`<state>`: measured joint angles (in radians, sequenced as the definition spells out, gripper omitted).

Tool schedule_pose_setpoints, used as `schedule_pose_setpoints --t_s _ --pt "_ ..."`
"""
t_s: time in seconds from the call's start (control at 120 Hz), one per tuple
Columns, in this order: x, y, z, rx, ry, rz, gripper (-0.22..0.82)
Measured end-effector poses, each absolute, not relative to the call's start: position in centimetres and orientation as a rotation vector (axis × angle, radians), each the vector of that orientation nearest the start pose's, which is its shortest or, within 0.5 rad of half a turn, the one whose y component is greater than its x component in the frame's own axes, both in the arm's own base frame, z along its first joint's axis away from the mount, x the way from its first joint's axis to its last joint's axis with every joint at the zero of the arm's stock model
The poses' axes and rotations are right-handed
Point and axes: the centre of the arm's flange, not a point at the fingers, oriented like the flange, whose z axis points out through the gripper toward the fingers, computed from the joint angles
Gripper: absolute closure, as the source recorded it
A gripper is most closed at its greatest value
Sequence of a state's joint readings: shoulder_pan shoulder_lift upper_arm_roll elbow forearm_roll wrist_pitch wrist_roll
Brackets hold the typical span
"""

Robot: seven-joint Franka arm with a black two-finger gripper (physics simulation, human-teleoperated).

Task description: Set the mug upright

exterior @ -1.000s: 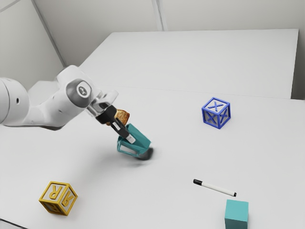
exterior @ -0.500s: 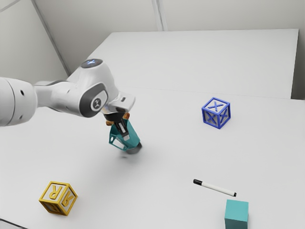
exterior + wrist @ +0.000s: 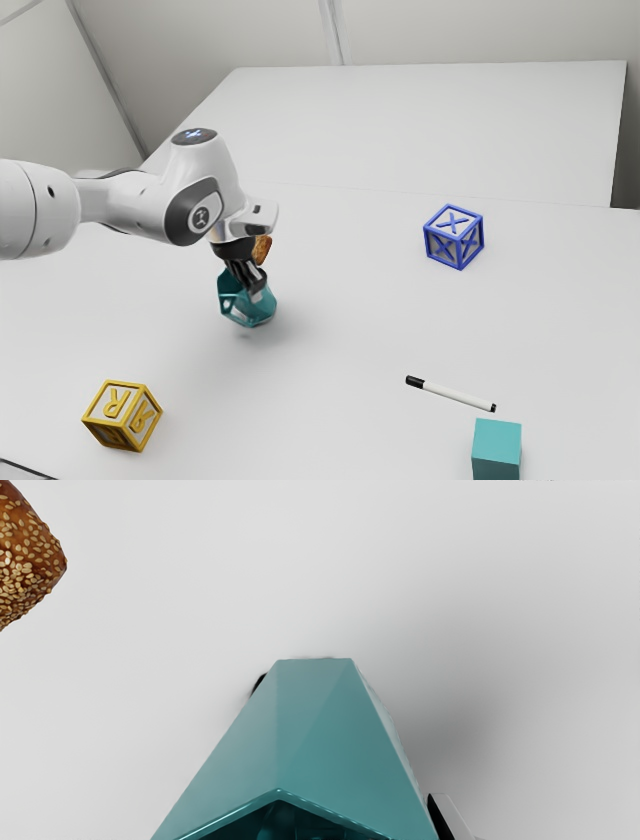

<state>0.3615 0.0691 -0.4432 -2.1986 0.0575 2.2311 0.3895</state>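
The teal mug [image 3: 257,309] is in my gripper [image 3: 257,290], which has one finger against its near side in the exterior view. It leans slightly, its mouth toward the exterior view's upper left and its handle on the left. Its base is clear of the table. In the wrist view the faceted mug [image 3: 320,730] spreads between the sides of my gripper [image 3: 310,825], its rim and dark inside nearest the hand. One fingertip [image 3: 447,815] shows beside the mug wall; the other is hidden.
A sesame bread piece [image 3: 262,249] lies behind the hand, and the bread [image 3: 25,560] is off to one side of the mug. Farther away on the table [image 3: 340,400] are a yellow block [image 3: 123,415], blue block [image 3: 454,237], marker [image 3: 452,393] and teal cube [image 3: 496,450].
My hand has carried the mug toward the exterior view's left and swung round to point more steeply down. The mug has turned from strongly tilted to nearer upright.
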Motion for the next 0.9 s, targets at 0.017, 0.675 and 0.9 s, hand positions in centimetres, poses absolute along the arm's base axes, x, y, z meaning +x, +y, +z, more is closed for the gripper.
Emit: schedule_pose_setpoints --t_s 0.017,0.675,0.9 --pt "53.4 -4.1 35.3 -3.032 0.779 0.050 0.64" --pt "54.7 -6.2 49.1 -2.991 0.601 -0.161 0.15" --pt "57.2 -6.4 57.6 -3.046 0.499 -0.213 0.05"
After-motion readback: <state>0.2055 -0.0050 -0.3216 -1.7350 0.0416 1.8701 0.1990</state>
